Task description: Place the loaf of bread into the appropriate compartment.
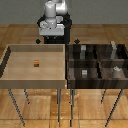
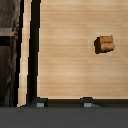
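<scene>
One loaf of bread [image 1: 36, 63] lies on the floor of the light wooden tray [image 1: 10, 52], near its middle. Beyond it, my gripper [image 2: 63, 103] is empty, fingertips set apart, clear of the loaf.

Left tray [image 1: 10, 62]: pale matt wood grain. Right compartment bin [image 1: 70, 70]: dark, streaked wood finish. Loaf of bread [image 2: 104, 44]: orange-brown, matt, rough crust. Floor [image 1: 100, 35]: wood planks.

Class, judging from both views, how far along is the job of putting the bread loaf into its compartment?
Done: nothing yet. The loaf of bread lies alone in the light wooden bin. In hand: the gripper hovers above that bin, holding nothing. Left: grasp it, carry it to the dark compartment bin.
</scene>
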